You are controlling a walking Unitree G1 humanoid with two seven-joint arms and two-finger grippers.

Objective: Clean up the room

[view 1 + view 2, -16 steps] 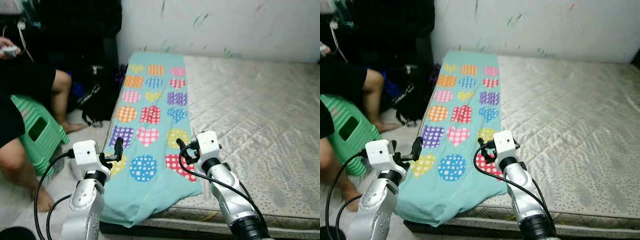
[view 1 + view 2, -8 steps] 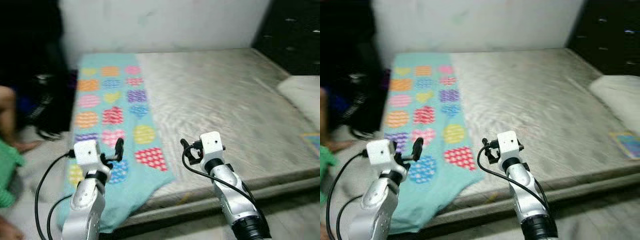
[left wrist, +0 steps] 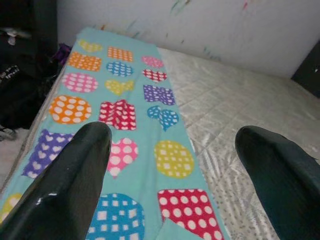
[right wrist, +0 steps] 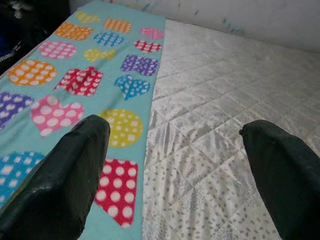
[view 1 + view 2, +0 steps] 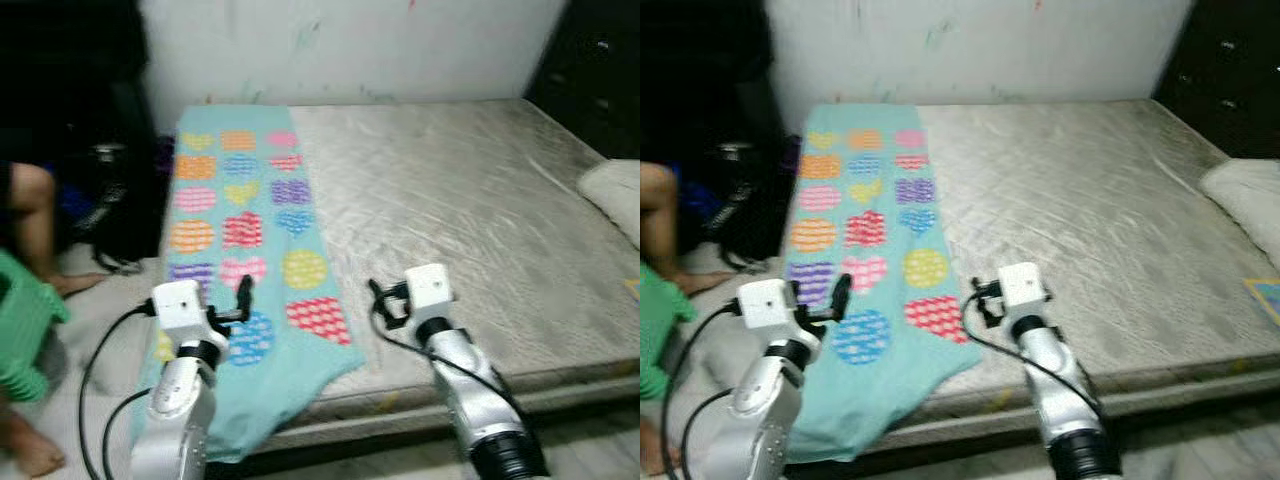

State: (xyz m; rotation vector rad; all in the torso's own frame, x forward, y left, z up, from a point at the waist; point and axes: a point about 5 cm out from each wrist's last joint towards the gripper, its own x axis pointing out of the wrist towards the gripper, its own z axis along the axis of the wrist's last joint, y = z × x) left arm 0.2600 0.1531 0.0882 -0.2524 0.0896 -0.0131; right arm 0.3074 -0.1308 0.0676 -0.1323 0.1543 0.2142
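Blanket (image 5: 240,225) lies spread along the mattress (image 5: 470,210), its near end drooping over the edge, so the left gripper hovers over it and the right over bare mattress, jaws released, empty.

Head views were softly blurred, evenly lit, dim in the corners. Wrist views were sharper; the black fingers (image 3: 75,185) showed glossy glare.

A turquoise towel (image 5: 240,230) printed with bright dotted and striped hearts, circles and squares lies spread flat along the left side of the bare quilted mattress (image 5: 470,210). It runs lengthwise from the wall end toward me. Its near end spills over the mattress's front edge and hangs down, slightly rumpled there.
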